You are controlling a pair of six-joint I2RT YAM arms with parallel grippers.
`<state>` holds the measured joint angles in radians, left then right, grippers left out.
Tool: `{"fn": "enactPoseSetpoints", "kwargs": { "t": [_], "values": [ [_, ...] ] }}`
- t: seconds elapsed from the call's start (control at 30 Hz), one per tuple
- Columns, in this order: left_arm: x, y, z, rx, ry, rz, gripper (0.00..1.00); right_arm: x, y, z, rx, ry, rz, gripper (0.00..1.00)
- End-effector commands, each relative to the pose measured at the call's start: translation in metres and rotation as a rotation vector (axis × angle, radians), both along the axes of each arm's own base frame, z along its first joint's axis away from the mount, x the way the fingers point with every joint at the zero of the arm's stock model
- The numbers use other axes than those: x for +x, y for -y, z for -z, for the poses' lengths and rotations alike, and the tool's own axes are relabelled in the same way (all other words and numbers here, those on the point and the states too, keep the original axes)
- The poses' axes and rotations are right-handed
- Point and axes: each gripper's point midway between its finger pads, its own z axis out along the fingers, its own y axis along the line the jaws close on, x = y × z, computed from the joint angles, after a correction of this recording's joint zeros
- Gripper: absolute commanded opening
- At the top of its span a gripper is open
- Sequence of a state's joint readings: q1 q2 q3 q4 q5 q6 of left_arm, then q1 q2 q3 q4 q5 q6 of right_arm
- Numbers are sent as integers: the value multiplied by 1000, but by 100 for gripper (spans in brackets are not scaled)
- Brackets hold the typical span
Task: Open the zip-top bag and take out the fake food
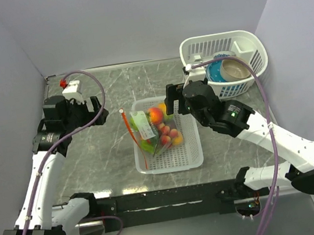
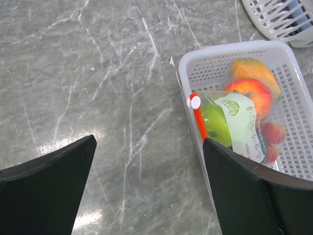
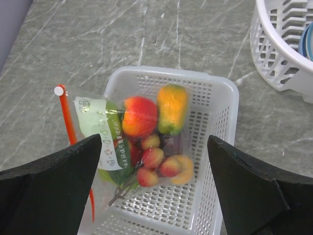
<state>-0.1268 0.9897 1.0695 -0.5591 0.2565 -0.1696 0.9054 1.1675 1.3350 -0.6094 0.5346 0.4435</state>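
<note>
**Top view.** The zip-top bag (image 1: pixel 153 131) lies in the white tray (image 1: pixel 186 157) at the middle of the desk (image 1: pixel 104 160), with the fake food (image 1: pixel 157 116) inside it. Its orange zip strip (image 1: pixel 132 139) runs along the tray's nine o'clock wall. The left pincer (image 1: pixel 101 110) hangs at the tray's ten o'clock and the right pincer (image 1: pixel 170 100) at its twelve to one o'clock. Both are spread and hold nothing. The basket (image 1: pixel 253 51) with bowls (image 1: pixel 226 70) stands at two o'clock, near enough that a wide right-arm swing could knock it.

**Left wrist view.** The left pincer (image 2: pixel 146 196) hangs spread over bare desk, with the tray (image 2: pixel 220 54) at its two o'clock. The zip strip (image 2: pixel 198 120) hugs the tray wall. A finger coming down there could catch the rim and tip or drag the tray instead of taking the bag (image 2: pixel 234 122).

**Right wrist view.** The right pincer (image 3: pixel 154 161) hangs spread above the bag (image 3: pixel 98 129), with the strip (image 3: pixel 68 117) at nine o'clock. The plastic looks slick and crinkly, so a pinch may slip. It could also land on a fruit (image 3: pixel 139 115) through the film. A pull with only one side held would likely lift the whole bag, still zipped.
</note>
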Motion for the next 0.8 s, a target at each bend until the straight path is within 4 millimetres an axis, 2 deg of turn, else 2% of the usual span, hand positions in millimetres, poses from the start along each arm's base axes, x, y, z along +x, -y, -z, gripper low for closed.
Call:
{"fn": "enactPoseSetpoints", "kwargs": {
  "t": [0.0,0.27,0.43,0.6,0.67,0.77],
  "values": [
    [6,0,-2,1,34,3,99,-4,17,-14,13,50,34,97],
    [2,22,16,-86,-3,96,99,-9,31,-10,3,62,65,97],
    [1,33,18,-118,12,157,99,-13,36,-7,16,67,68,97],
    [9,41,31,-145,-20,187,99,-16,39,-2,26,63,65,97],
    [7,49,32,-168,-27,243,99,-17,40,0,28,61,67,97],
    [-2,65,43,-216,-80,328,99,-18,41,1,28,56,70,97]
  ]
}}
